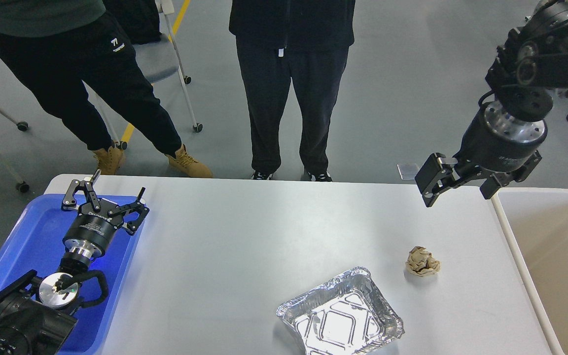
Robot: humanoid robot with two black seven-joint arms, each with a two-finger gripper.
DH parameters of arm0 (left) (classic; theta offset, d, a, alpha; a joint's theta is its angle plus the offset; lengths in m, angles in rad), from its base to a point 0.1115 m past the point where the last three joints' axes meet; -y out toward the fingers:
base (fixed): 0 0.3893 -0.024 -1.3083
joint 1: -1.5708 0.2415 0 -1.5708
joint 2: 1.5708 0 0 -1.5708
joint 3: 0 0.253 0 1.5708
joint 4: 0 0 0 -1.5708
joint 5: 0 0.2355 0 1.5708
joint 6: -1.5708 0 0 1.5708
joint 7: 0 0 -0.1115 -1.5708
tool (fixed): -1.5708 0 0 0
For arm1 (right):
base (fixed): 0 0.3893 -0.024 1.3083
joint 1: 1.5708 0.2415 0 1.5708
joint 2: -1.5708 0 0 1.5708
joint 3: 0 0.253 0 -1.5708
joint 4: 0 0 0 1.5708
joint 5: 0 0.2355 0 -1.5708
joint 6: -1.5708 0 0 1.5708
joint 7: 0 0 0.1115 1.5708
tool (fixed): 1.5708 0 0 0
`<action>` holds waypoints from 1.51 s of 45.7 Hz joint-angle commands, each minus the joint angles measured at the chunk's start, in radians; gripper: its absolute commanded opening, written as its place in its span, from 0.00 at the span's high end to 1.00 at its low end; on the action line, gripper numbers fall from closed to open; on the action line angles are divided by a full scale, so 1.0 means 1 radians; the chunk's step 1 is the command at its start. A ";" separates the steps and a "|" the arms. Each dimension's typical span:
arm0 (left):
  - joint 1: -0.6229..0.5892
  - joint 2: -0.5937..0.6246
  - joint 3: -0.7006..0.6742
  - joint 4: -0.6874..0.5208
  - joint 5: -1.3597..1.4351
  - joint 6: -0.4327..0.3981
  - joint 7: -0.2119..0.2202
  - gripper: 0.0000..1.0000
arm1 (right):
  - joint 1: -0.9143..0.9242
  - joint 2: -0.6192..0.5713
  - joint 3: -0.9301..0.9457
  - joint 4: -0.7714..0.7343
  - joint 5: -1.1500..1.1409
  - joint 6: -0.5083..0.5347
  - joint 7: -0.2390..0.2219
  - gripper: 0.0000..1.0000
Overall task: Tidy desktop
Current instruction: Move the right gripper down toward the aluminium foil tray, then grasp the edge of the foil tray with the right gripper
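The desktop [244, 236] is a glossy white-grey tabletop that fills the lower view. On it lie a crumpled brown paper ball [422, 261] at the right and an empty foil tray [340, 315] at the front middle. My left gripper [107, 198] is open and empty, low over the far end of the blue tray [22, 246]. My right gripper [459, 186] is open and empty, held high above the desktop's far right corner, well behind the paper ball.
A beige bin with a white rim [513, 246] stands against the desktop's right edge. Two people [291, 88] stand just beyond the far edge, with a wheeled chair [165, 59] behind them.
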 commanded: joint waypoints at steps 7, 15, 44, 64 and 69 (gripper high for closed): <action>0.000 0.000 0.000 0.000 0.000 0.000 0.000 0.00 | -0.142 0.160 0.091 -0.020 0.016 0.000 0.000 0.00; 0.000 0.000 0.000 0.000 0.000 0.000 0.000 0.00 | -0.256 0.223 0.124 -0.112 0.016 0.000 0.000 0.00; 0.000 0.000 0.000 0.000 0.000 0.000 0.000 0.00 | -0.630 0.268 0.203 -0.365 -0.004 -0.030 0.000 0.00; 0.000 0.000 0.000 0.000 0.000 0.000 0.000 0.00 | -0.859 0.249 0.259 -0.510 -0.112 -0.089 0.004 0.00; 0.000 0.000 0.000 0.000 0.000 0.000 0.000 0.00 | -0.891 0.240 0.266 -0.534 -0.116 -0.096 0.004 0.00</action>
